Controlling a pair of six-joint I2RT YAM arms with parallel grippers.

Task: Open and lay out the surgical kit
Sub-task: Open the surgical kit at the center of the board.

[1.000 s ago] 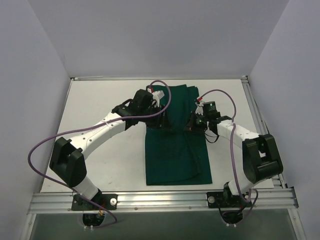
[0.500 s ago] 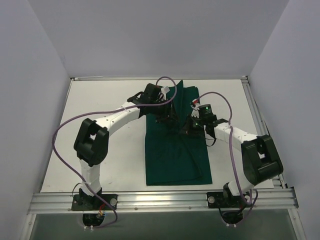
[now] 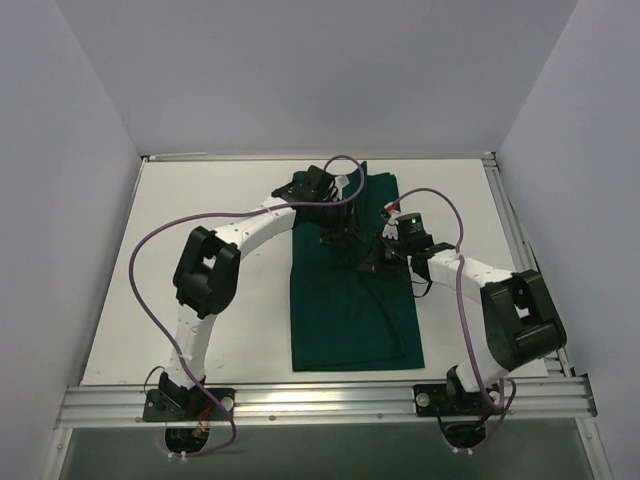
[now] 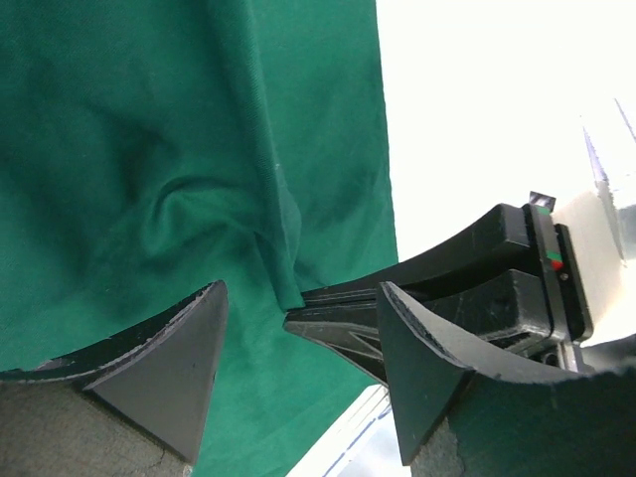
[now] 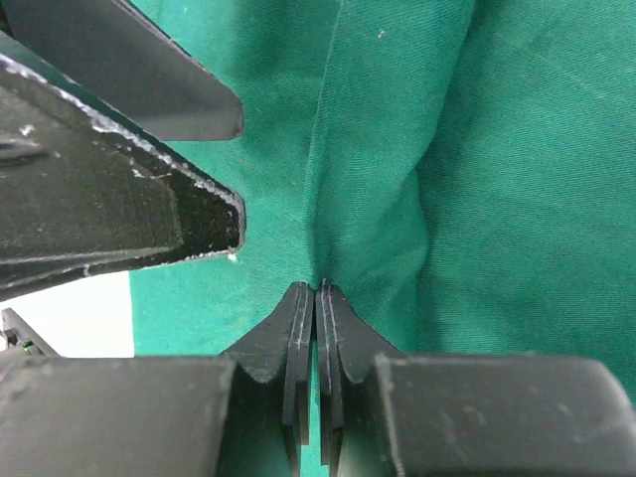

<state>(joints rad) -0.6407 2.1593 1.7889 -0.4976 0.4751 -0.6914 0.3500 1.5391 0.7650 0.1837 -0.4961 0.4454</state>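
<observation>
The surgical kit shows as a dark green cloth lying in a long folded strip on the white table. My right gripper is shut on a raised fold of this cloth near the strip's middle. My left gripper stands open just left of that pinch, its fingers on either side of the right gripper's tips and touching nothing. Around the pinched fold the cloth is puckered. Whatever lies under or inside the cloth is hidden.
White walls enclose the table on three sides. An aluminium rail runs along the near edge with both arm bases on it. Purple cables loop above each arm. The left arm's fingers fill the upper left of the right wrist view.
The left arm has swung down and right, bringing its gripper close to the right gripper, and its jaws have opened wider. The right gripper has shifted slightly left, still pinching the cloth.
</observation>
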